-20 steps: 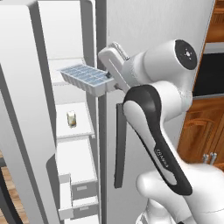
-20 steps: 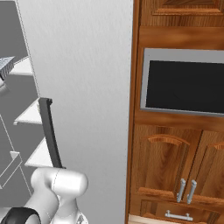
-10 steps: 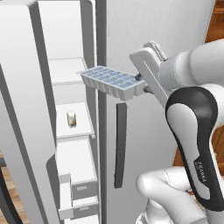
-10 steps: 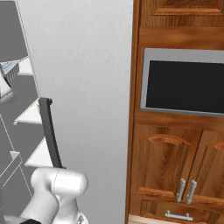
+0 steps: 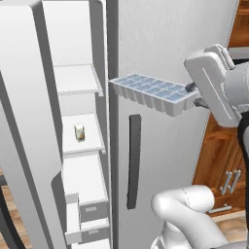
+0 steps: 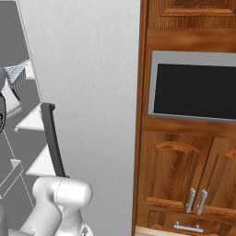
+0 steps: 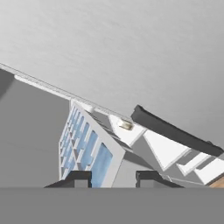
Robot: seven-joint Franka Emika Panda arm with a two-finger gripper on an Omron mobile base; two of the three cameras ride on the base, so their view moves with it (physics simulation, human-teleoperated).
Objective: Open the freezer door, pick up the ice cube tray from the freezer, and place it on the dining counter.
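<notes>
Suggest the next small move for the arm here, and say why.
Probably keep drawing the ice cube tray back, then swing toward the dining counter. The gripper holds the tray by its near end, roughly level, already outside the freezer and in front of the closed fridge door. The freezer door stands open beside it.

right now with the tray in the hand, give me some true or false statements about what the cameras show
1. The hand is shut on one end of the ice cube tray. True.
2. The ice cube tray rests on a shelf of the freezer. False: it is held in the air in front of the closed fridge door, outside the freezer.
3. The freezer door is open. True.
4. A small jar stands on a freezer shelf. True.
5. The lower freezer drawers are missing. False: grey-fronted drawers sit below the shelves.
</notes>
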